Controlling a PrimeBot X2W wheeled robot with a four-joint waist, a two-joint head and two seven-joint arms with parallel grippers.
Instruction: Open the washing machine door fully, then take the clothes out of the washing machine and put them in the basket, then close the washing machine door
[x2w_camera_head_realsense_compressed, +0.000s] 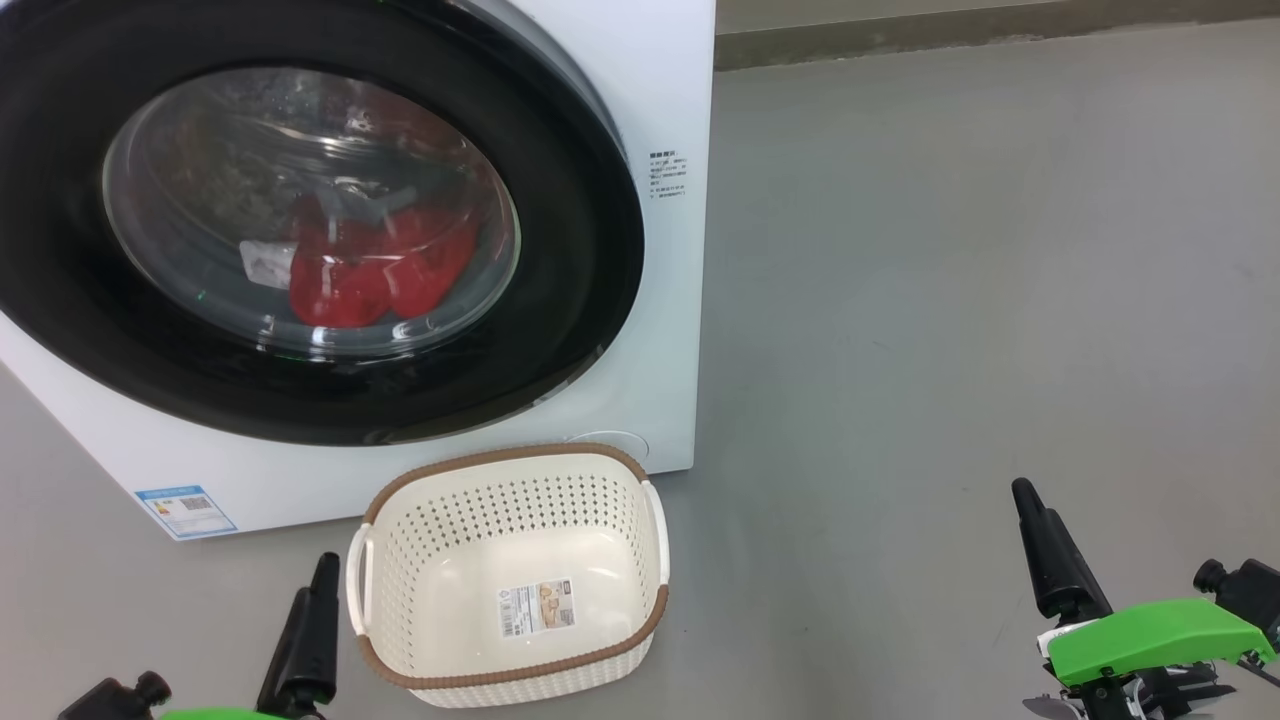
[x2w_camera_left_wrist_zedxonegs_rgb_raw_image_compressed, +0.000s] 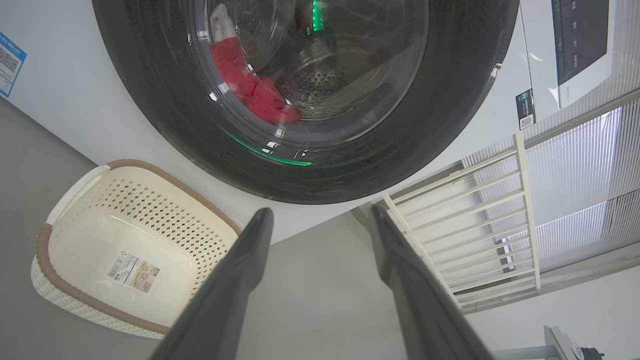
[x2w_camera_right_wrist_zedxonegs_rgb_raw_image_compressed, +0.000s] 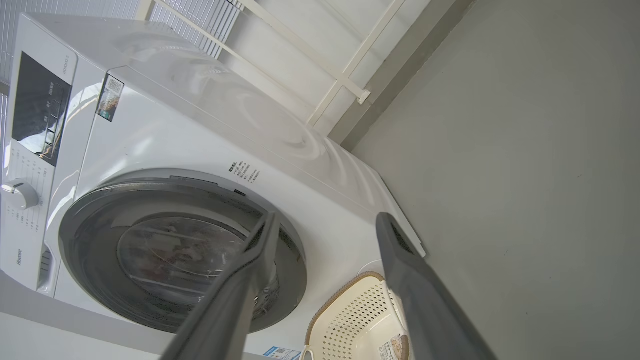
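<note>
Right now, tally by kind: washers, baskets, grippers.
Washer: 1
Basket: 1
Grippers: 2, left gripper and right gripper
Total: 4

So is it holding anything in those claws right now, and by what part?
Nothing. The left gripper and right gripper are both open and empty; the clothes lie behind the shut door.

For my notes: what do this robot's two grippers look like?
Left gripper and right gripper each carry two long, dark, tapering fingers with rounded tips. A bright green moulded cover sits at the right one's base, with black hardware beside it; a green sliver shows at the left one's base.
</note>
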